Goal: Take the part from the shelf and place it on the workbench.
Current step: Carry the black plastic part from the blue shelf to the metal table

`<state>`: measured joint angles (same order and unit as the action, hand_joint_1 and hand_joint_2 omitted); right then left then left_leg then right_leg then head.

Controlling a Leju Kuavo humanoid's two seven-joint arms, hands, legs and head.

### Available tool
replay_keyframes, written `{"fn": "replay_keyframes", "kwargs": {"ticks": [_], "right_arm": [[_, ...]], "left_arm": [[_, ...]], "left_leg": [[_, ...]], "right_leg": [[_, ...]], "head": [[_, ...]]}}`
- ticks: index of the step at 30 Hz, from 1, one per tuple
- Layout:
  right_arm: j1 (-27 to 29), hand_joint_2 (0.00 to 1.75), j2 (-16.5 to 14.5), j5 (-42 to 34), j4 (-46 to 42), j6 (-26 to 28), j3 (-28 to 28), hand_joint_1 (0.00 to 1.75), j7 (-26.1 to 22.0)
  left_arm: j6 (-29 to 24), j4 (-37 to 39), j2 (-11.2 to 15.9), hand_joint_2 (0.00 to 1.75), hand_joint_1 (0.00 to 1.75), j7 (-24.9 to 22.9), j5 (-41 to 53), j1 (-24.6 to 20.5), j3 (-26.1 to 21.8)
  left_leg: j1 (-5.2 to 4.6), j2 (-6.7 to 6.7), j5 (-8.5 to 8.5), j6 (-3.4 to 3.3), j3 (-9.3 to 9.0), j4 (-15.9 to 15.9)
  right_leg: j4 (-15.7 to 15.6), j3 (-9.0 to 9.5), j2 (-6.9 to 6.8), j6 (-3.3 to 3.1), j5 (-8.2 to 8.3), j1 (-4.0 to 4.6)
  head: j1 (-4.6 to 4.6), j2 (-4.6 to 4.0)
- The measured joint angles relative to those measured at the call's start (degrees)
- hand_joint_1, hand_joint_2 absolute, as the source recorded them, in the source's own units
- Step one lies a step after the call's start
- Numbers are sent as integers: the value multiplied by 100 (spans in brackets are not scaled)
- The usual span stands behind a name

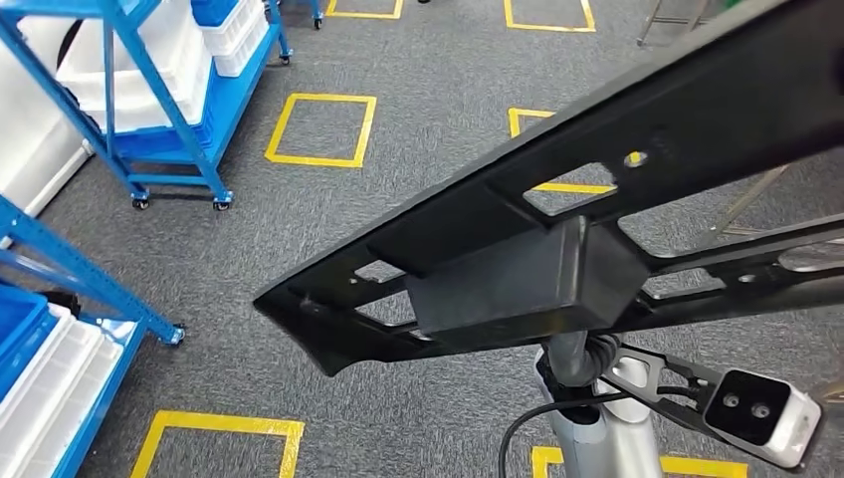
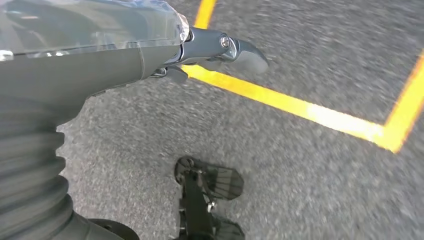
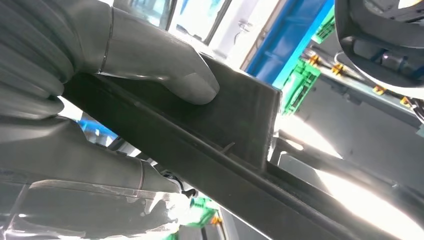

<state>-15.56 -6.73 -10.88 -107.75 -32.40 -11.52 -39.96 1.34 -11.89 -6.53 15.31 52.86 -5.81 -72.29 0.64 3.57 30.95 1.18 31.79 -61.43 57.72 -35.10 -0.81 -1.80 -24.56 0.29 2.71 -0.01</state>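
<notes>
A long black plastic part with cut-out openings and a box-shaped block in its middle stretches across the head view, raised above the floor. My right arm comes up under that block, and the part hides the hand there. In the right wrist view my right hand grips the part, its thumb pressed flat on the block's side. My left hand hangs over the grey floor with a finger stretched out and nothing in it.
A blue wheeled shelf cart with white bins stands at the far left. Another blue rack with white and blue bins is close on my left. Yellow taped squares mark the grey carpet. Thin metal legs stand on the right.
</notes>
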Motion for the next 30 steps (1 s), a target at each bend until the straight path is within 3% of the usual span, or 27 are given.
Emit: {"fn": "replay_keyframes", "kwargs": {"ticks": [2, 3, 4, 5, 6, 8, 10, 12, 13, 15, 17, 19, 20, 21, 23, 25, 26, 28, 30], "right_arm": [[-31, 175, -5, 41, 14, 99, -43, 175, 1], [-26, 175, -4, 52, 17, 142, -61, 175, 1], [-11, 175, -1, 59, 19, 183, -77, 175, 1], [11, 175, 4, 66, 16, 220, -92, 175, 1], [40, 175, 11, 75, 4, 247, -107, 175, 1], [102, 175, 23, 91, -45, 274, -134, 175, 1], [137, 175, 27, 119, -98, 255, -171, 175, 1], [145, 175, 29, 149, -126, 250, -227, 175, 1], [145, 175, 33, 152, -133, 258, -255, 175, 0], [109, 175, 48, 141, -138, 282, -316, 175, 0], [63, 175, 64, 128, -138, 301, -392, 175, 0], [49, 175, 90, 105, -138, 331, -456, 175, 0], [47, 175, 107, 88, -138, 348, -478, 175, 1], [42, 175, 124, 71, -138, 362, -496, 175, 1], [15, 175, 148, 44, -138, 373, -527, 175, 0], [-21, 175, 160, 29, -138, 376, -556, 175, -1], [-32, 175, 166, 25, -138, 380, -566, 175, -1], [-33, 175, 182, 24, -139, 391, -578, 175, 0], [-41, 175, 201, 30, -137, 404, -593, 175, 0]], "left_arm": [[36, 0, -2, 175, 0, -4, 37, 19, 1], [52, 0, -3, 175, 0, -8, 51, 38, 1], [68, 0, -4, 175, 0, -9, 62, 55, 0], [84, 0, -6, 175, 0, -11, 72, 63, 0], [96, 0, -9, 175, 0, -11, 80, 62, 0], [116, 1, -15, 175, 0, -7, 97, 55, 2], [126, 2, -22, 175, 0, 10, 103, 59, 4], [137, 2, -28, 175, 0, 53, 97, 55, 4], [146, 2, -31, 175, 0, 85, 92, 44, 3], [162, 2, -31, 175, 0, 153, 81, 21, 3], [162, 2, -17, 175, 0, 190, 77, 29, 3], [140, 2, -8, 175, 0, 189, 75, 47, 2], [128, 2, -5, 175, 0, 184, 75, 47, 1], [119, 2, -5, 175, 0, 179, 74, 43, 1], [114, 2, -5, 175, 0, 175, 72, 36, 1], [110, 2, -5, 175, 0, 169, 70, 37, 1], [108, 2, -5, 175, 0, 163, 74, 38, 1], [105, 2, -11, 175, 0, 137, 91, 28, 1], [104, 2, -17, 175, 0, 109, 114, 16, 2]], "left_leg": [[12, -248, 343, 17, 337, -711], [14, -288, 451, 27, 515, -1041], [16, -303, 446, 35, 626, -1209], [20, -311, 325, 42, 638, -1160], [30, -335, 109, 48, 552, -903], [66, -550, -264, 49, 258, -172], [85, -749, -350, 16, 99, 190], [72, -698, -346, -56, 80, 219], [70, -632, -360, -95, 71, 238], [79, -501, -380, -171, 46, 275], [57, -354, -372, -215, 34, 285], [36, -196, -357, -226, 30, 284], [32, -124, -347, -226, 24, 284], [27, -59, -336, -222, 11, 284], [10, 54, -304, -196, -29, 283], [-13, 156, -268, -150, -62, 286], [-22, 209, -255, -124, -75, 294], [-21, 292, -227, -74, -112, 314], [-9, 117, -70, -35, -60, 114]], "right_leg": [[-13, 15, 125, -32, 1, -5], [-9, 16, 201, -41, -2, -4], [-1, 19, 282, -41, -6, -4], [14, 21, 365, -34, -13, -7], [38, 23, 448, -18, -24, -15], [113, 6, 592, 35, -63, -26], [166, -44, 720, 100, -74, -39], [160, -87, 845, 174, -46, -57], [171, -98, 826, 207, -49, -60], [432, -220, 552, 264, -201, -46], [1133, -563, 217, 308, -543, -54], [1748, -881, 118, 327, -742, -70], [1776, -896, 102, 322, -692, -70], [1563, -784, 78, 304, -546, -64], [744, -340, -103, 227, -215, -13], [201, -60, -261, 144, -89, 59], [138, -40, -268, 118, -107, 86], [86, -26, -133, 72, -79, 74], [-4, 33, -11, 15, -40, 30]], "head": [[0, 0], [0, 1], [0, 1], [0, 1], [0, 1], [-1, 0], [-1, 0], [0, 0], [-1, 0], [-2, -1], [-2, 0], [-2, 1], [-2, 0], [-2, 0], [-2, 0], [-2, 0], [-2, 0], [-1, 1], [-1, 0]]}}
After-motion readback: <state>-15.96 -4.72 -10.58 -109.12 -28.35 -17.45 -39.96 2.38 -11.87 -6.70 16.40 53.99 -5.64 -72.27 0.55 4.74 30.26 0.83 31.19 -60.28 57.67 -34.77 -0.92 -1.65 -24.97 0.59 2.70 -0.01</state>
